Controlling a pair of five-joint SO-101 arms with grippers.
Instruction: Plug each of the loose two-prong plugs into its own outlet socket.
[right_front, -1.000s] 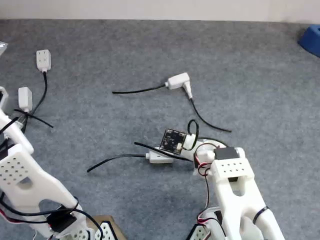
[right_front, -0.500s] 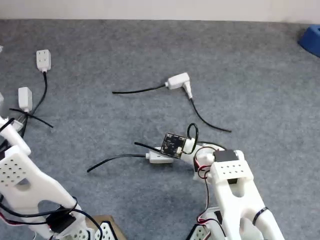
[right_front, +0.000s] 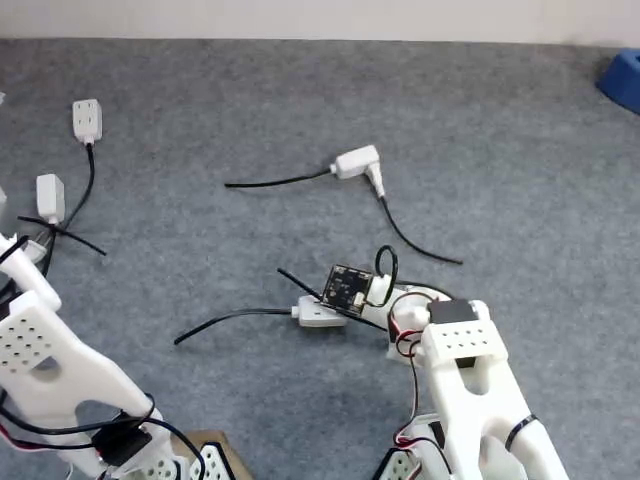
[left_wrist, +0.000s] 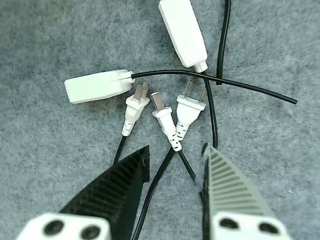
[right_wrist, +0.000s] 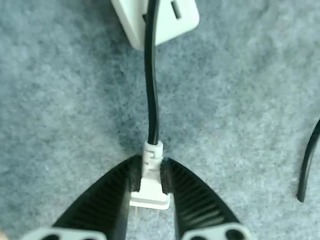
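Two arms come in from the lower corners of the high view. The right arm (right_front: 465, 350) leans low toward the middle of the frame, its right claw (right_wrist: 148, 172) pinched tight on a white plug (right_wrist: 149, 187). The plug's cord (right_wrist: 151, 90) runs straight out from the jaws and lies across a white socket (right_wrist: 155, 20) just beyond; in the high view this socket (right_front: 318, 313) sits just below centre.

The left arm (right_front: 40, 350) stretches up the left edge. Its left claw (left_wrist: 175, 155) is a little open over three loose plugs (left_wrist: 165, 120) lying side by side on grey carpet (right_front: 500, 150). Two sockets (left_wrist: 97, 86) lie just past them, and a black lead (left_wrist: 240, 85) crosses close by the prongs. A white block (right_front: 358, 162) with two cords lies above centre.
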